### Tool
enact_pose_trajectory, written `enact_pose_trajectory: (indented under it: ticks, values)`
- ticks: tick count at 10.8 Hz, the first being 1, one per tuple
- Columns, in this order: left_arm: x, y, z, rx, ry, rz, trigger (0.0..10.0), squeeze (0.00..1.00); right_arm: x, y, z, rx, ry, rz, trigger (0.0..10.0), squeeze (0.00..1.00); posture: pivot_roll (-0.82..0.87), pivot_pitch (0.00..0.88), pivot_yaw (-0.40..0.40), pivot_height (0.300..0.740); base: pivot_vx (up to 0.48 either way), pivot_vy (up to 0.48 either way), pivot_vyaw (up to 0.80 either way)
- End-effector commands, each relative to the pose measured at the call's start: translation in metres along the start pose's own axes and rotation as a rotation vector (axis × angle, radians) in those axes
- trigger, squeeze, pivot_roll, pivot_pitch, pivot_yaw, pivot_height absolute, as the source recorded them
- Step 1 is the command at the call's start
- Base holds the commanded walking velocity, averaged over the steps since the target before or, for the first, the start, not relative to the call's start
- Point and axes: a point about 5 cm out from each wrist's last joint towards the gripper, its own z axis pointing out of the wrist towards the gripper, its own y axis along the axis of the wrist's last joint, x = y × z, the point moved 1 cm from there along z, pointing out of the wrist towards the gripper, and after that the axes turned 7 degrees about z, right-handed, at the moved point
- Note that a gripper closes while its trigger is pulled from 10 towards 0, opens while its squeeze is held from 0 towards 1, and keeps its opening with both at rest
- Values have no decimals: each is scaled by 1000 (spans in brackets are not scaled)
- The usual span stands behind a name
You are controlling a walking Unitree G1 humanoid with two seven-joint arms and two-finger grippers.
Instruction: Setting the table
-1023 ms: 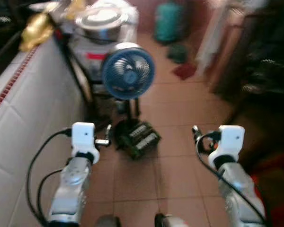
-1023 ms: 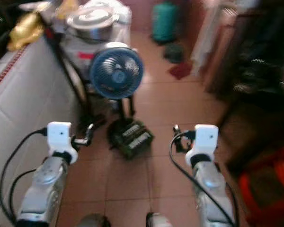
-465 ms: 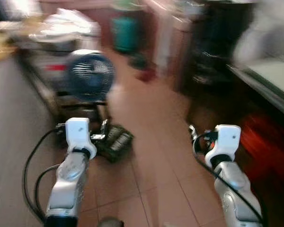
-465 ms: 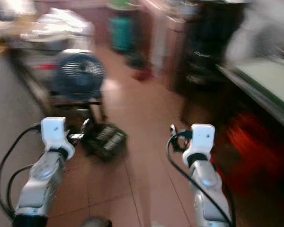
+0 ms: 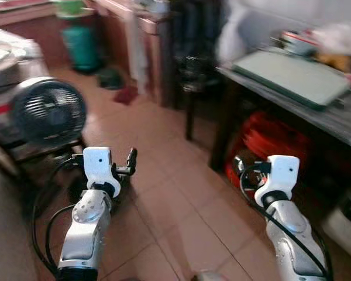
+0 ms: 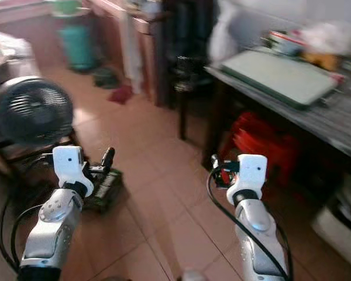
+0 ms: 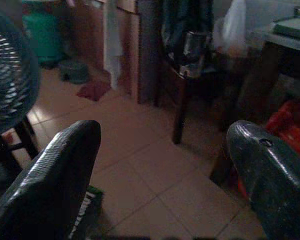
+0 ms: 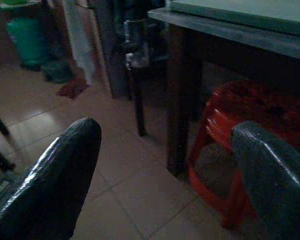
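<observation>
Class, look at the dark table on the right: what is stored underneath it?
Under the table stand red plastic stools, stacked; further back it is shadowed, and a whitish container stands to the right.

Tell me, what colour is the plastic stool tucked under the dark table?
Red; the plastic stool shows best in the right wrist view.

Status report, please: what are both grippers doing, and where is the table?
Left gripper open, empty, over floor. Right gripper open, empty. Table ahead on the right, green board on it. Red stools under the table; fan on the left.
</observation>
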Motion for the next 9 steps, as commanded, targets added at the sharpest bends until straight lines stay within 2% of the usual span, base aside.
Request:
enact_pose_trajectory:
  ticks: [1,4,5,9]
  values:
    - [5,3,-1,-8,13,13,10000,0,5,4,0,-12,15,10,10000,0,-32,0,37,740,0,259,-800]
    - [4,3,1,-12,14,-1,10000,0,3,6,-1,-18,7,10,10000,0,-36,0,37,740,0,0,-800]
    - [3,3,1,-14,6,1,10000,0,2,6,-2,-21,3,11,10000,0,-38,0,37,740,0,322,-800]
    - [2,8,2,-43,6,28,10000,0,3,6,-2,-26,1,15,10000,0,-41,0,38,740,0,0,-800]
